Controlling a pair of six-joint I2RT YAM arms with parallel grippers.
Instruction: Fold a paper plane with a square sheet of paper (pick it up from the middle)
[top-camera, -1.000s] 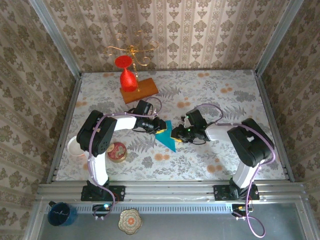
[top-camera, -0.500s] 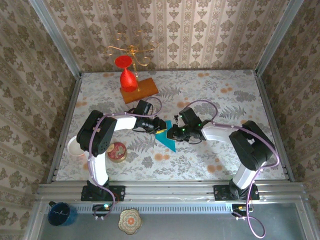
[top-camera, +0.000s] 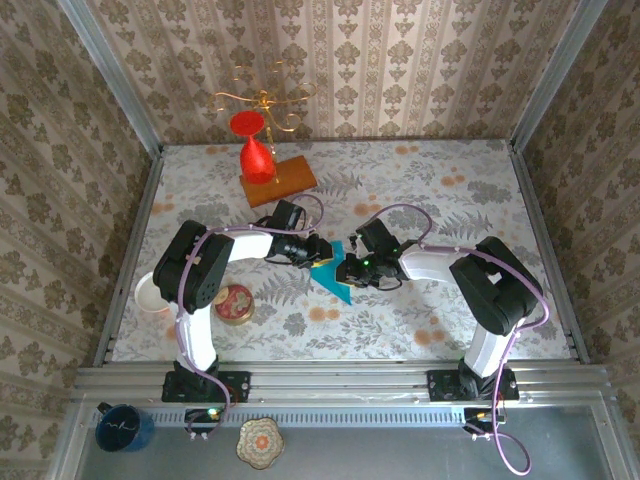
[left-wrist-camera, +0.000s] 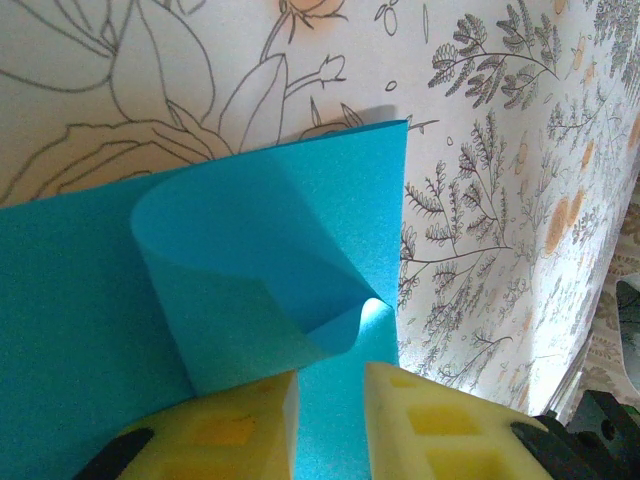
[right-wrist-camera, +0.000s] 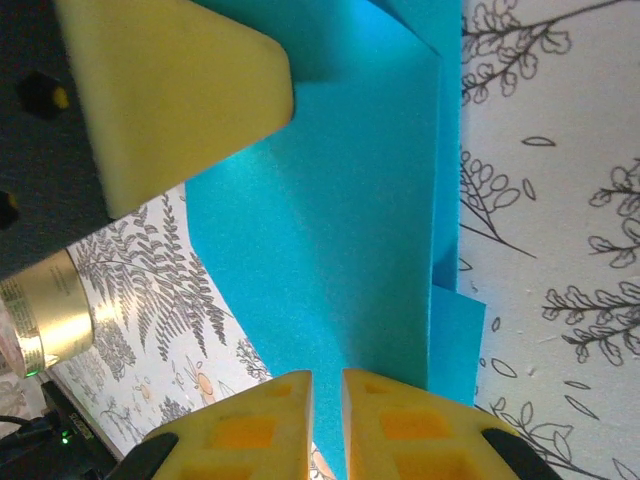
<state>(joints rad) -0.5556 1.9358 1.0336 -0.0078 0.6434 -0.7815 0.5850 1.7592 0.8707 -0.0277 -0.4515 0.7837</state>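
One square sheet of paper (flap curled) | jaws pairs: two

top view: square sheet of paper partly covered | wrist views: its edges cropped (gold tin too)

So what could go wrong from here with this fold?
1. The curled flap is not creased flat yet; it may spring open if the left claw lifts.
2. The right claw is part open over the blue sheet; a pull there could tear it or skew the fold.
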